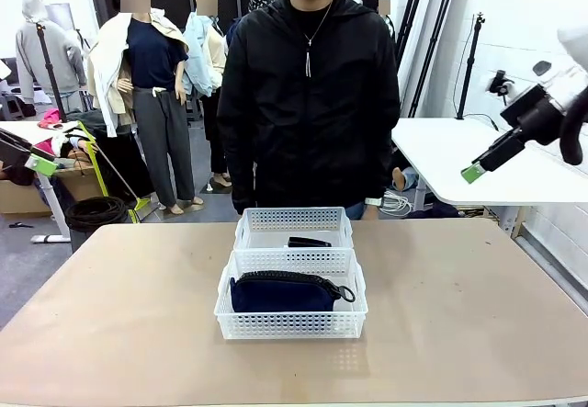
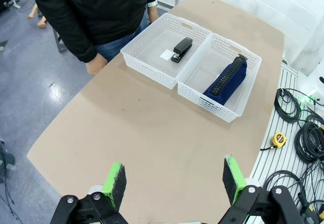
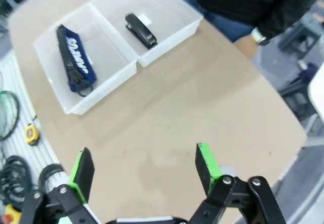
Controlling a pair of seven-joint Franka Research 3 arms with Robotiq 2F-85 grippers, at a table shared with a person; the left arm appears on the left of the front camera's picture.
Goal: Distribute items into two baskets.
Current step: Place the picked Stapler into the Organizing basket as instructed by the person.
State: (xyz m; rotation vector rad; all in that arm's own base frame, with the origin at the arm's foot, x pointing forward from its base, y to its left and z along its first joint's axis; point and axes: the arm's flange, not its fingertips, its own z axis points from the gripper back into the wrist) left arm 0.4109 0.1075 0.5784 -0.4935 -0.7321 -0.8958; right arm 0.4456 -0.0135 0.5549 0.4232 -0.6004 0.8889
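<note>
Two white lattice baskets stand end to end at the table's middle. The near basket (image 1: 292, 325) (image 2: 208, 100) (image 3: 109, 52) holds the navy-blue pouch (image 1: 283, 294) (image 2: 226, 78) (image 3: 75, 59), which lies along its length. The small black stapler (image 1: 309, 242) (image 2: 182, 49) (image 3: 140, 30) sits in the far basket (image 1: 294, 218) (image 2: 147, 67) (image 3: 169, 16). My left gripper (image 1: 40, 162) (image 2: 174, 181) hangs open high off the table's left side, holding nothing. At the upper right, my right gripper (image 1: 472, 174) (image 3: 144, 171) is also open and empty, well away from the baskets.
A person in a black jacket (image 1: 308, 95) stands at the far edge behind the baskets, hands down by the table edge. A yellow tape measure (image 2: 277, 139) (image 3: 30, 133) and cables lie off the table on the robot's side. A white table (image 1: 478, 150) stands back right.
</note>
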